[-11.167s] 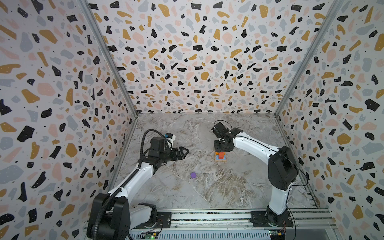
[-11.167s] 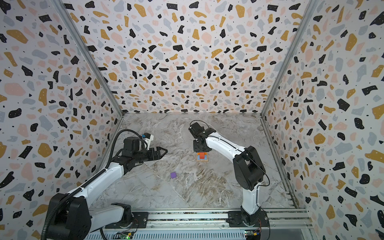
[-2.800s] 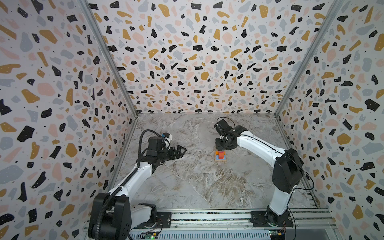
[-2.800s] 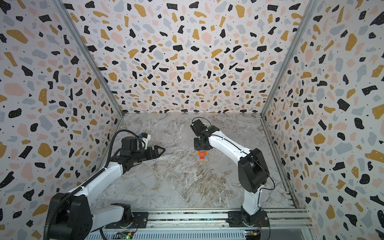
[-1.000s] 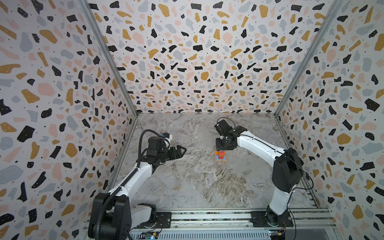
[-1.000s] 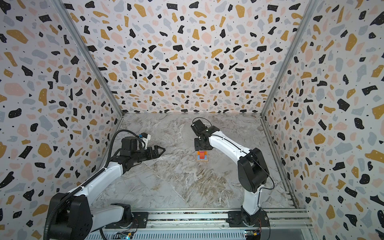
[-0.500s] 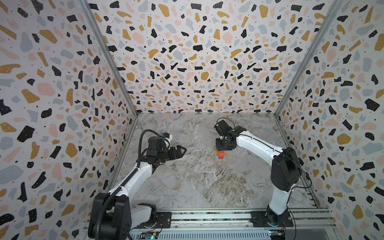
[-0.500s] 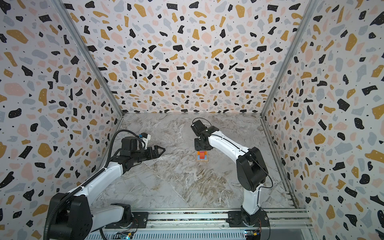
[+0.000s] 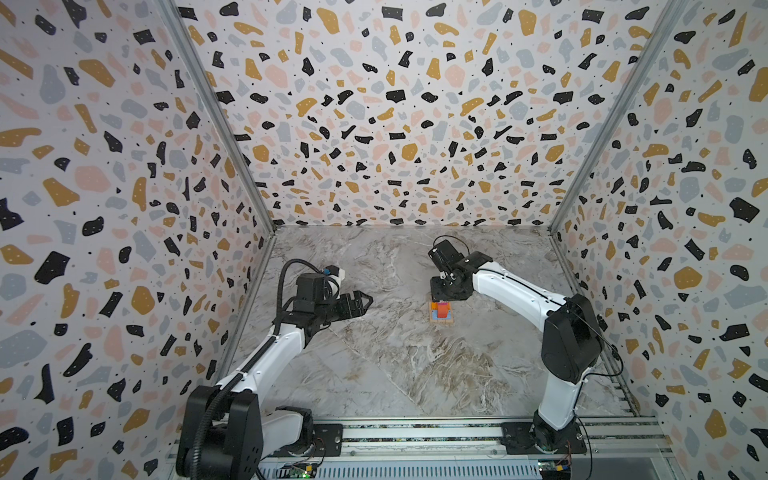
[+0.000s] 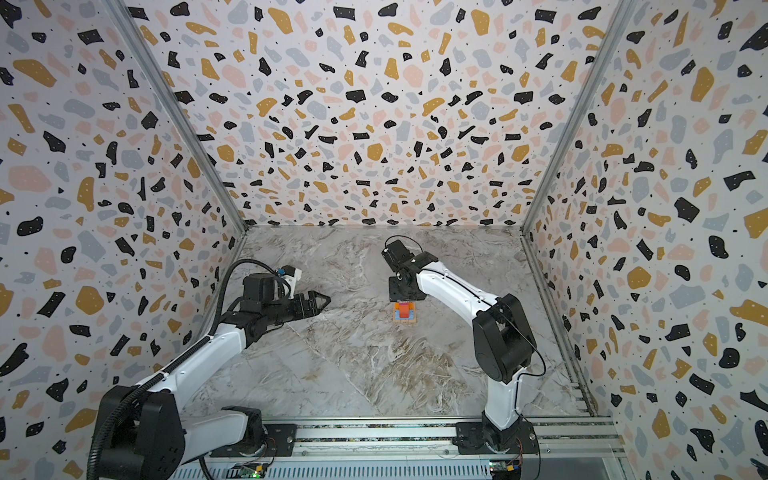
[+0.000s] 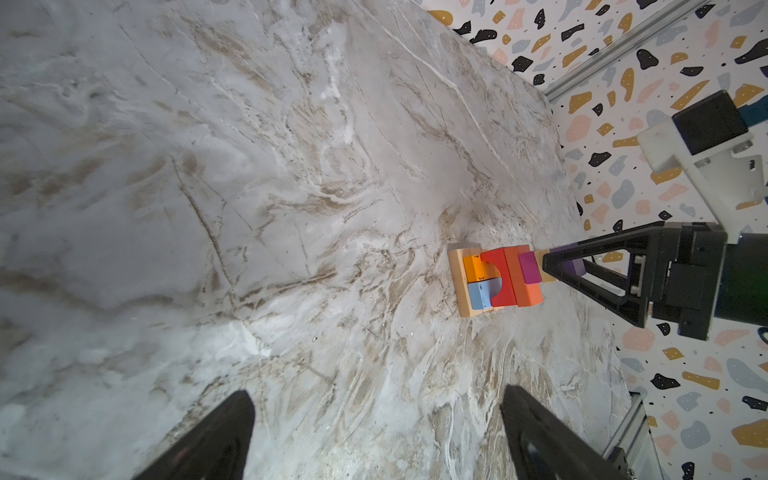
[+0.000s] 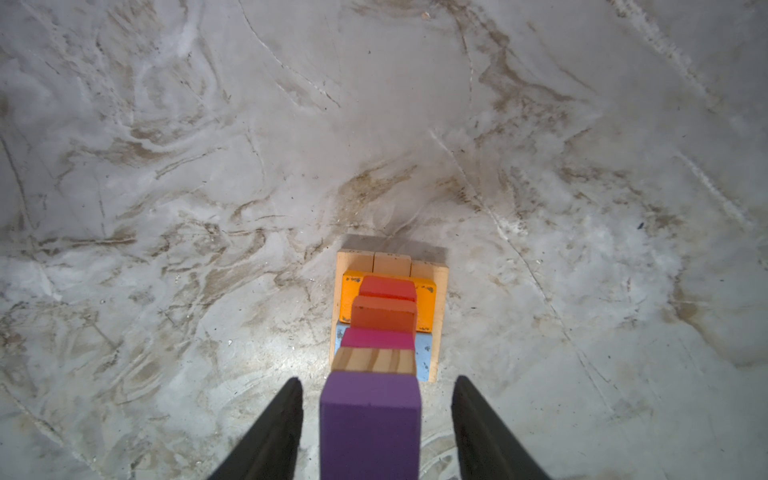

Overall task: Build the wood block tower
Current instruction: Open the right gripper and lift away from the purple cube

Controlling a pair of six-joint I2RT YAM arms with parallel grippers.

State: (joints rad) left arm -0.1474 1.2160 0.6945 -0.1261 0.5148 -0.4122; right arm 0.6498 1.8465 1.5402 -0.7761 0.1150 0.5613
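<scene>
The tower point(image 9: 441, 311) stands on the table point(image 9: 395, 374); my right gripper point(image 12: 376, 382) sits over it, jaws apart either side of its purple cube point(image 12: 370, 424), not touching. My left gripper point(image 9: 365, 300), jaws apart, hangs well left of it.

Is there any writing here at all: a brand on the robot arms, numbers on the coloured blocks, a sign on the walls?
Nothing readable in any view.
orange block: tiny dark specks, too small to tell print from chipped paint.
blue block: the same specks.
left arm, right arm, speckled walls: no label or sign shows.
</scene>
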